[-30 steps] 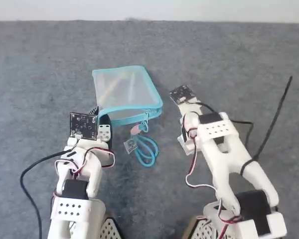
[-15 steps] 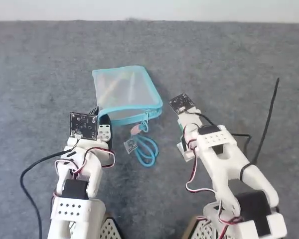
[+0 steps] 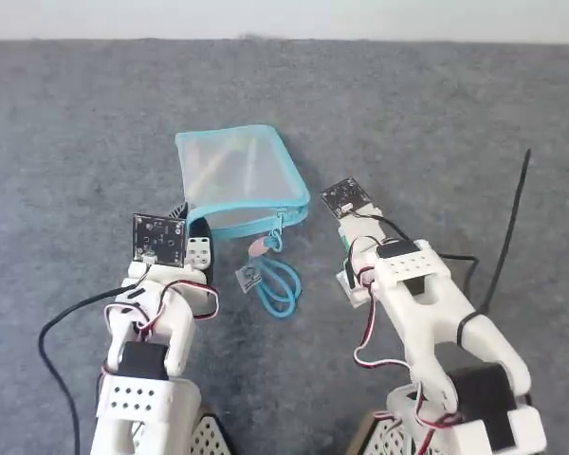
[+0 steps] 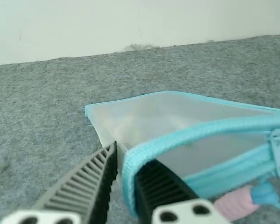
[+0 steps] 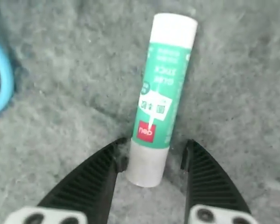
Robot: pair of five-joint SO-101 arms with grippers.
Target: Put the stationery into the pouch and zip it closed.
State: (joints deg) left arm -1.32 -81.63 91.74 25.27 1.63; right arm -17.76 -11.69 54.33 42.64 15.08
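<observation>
A clear pouch (image 3: 242,175) with a teal zip lies on the grey felt-like counter (image 3: 436,114), its near-left edge clenched in the left hand (image 4: 126,163). To its right, the right hand (image 5: 151,149) is released, its fingers straddling the near end of a glue stick (image 5: 161,93) that lies flat, a sliver of gap on either side. The stick's green label carries print and a red patch. A blue cord loop (image 3: 280,284) and a pink tag (image 3: 257,246) trail from the zip. A pale wall (image 4: 130,23) stands behind.
</observation>
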